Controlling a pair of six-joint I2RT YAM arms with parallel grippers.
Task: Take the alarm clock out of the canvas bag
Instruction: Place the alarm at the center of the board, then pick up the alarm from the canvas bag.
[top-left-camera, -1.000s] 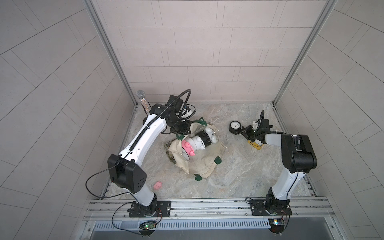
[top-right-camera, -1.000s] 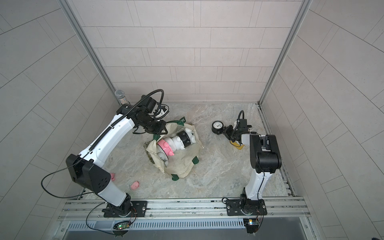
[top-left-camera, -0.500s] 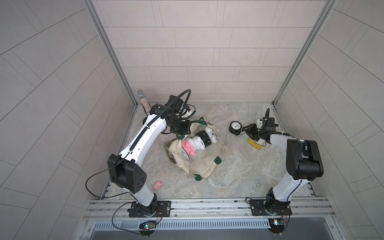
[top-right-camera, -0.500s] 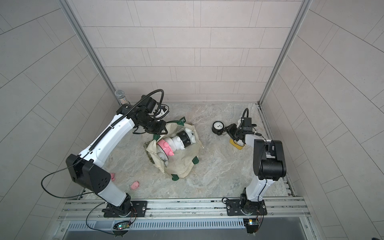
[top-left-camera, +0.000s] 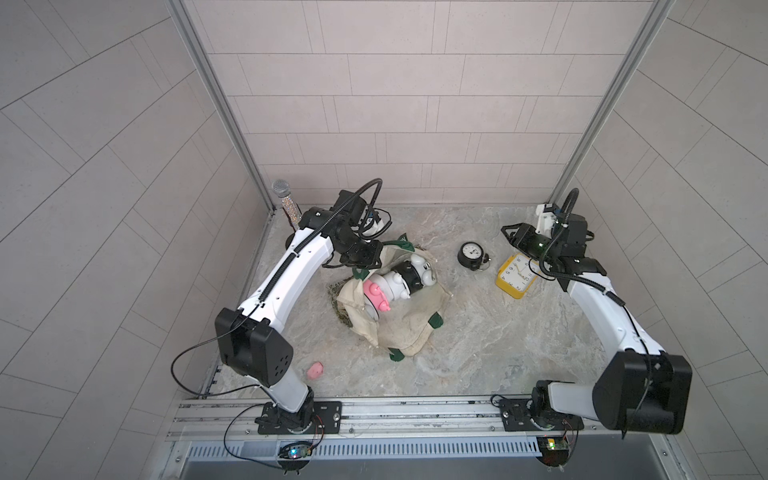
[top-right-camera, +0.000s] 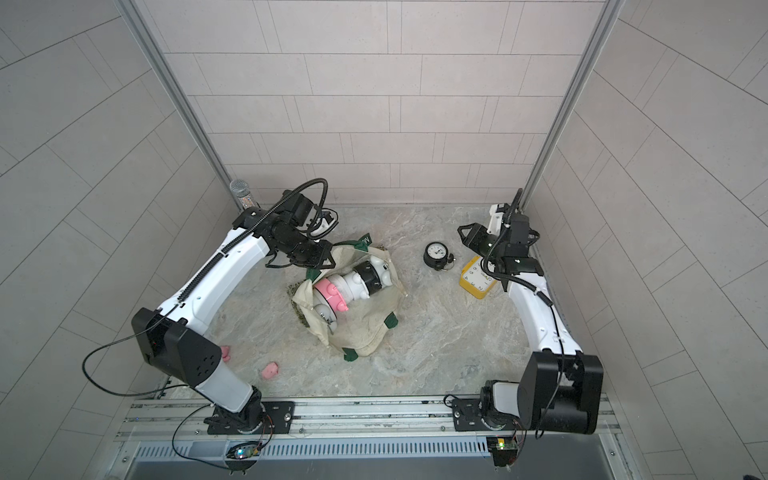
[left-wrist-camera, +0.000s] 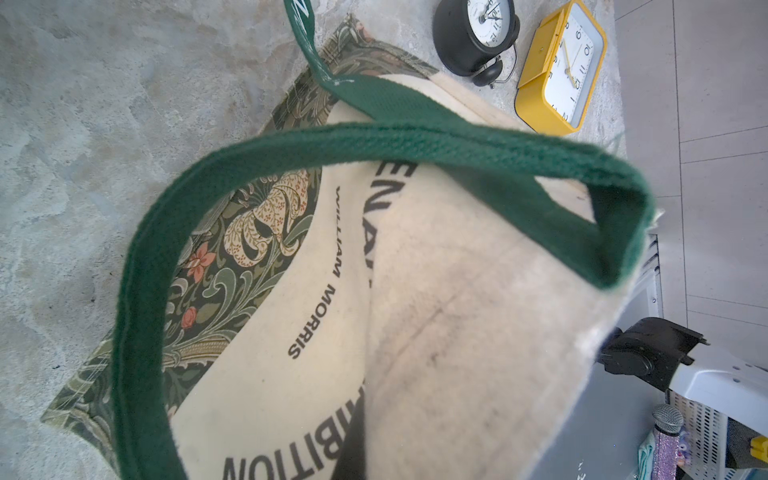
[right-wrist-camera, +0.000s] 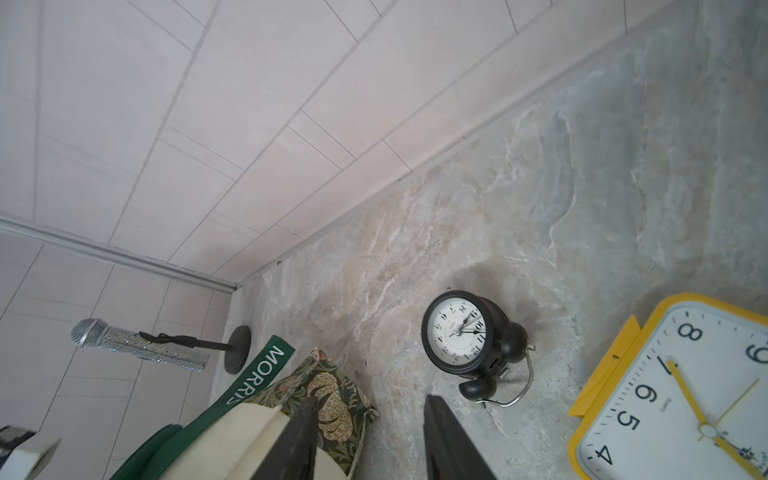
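The cream canvas bag (top-left-camera: 409, 332) with green straps lies slumped mid-table, its mouth held up toward the back left. My left gripper (top-left-camera: 368, 259) is shut on its raised rim; in the left wrist view the bag's cloth (left-wrist-camera: 457, 311) and a green strap show, and the jaws are hidden. A black twin-bell alarm clock (top-left-camera: 471, 253) rests on the table outside the bag, to its right, seen in both top views (top-right-camera: 436, 253). My right gripper (right-wrist-camera: 370, 436) hangs open and empty above the back right corner, apart from the alarm clock (right-wrist-camera: 461, 332).
A yellow square clock (top-left-camera: 516, 277) lies on the table beneath the right arm. A white-and-pink toy (top-left-camera: 395, 286) sticks out of the bag's mouth. A glittery microphone (top-left-camera: 286, 203) stands in the back left corner. A small pink piece (top-left-camera: 316, 370) lies front left.
My right gripper has opened, risen and drawn back from the black alarm clock toward the back right corner. The clock stays on the table. The left arm and the bag have not moved.
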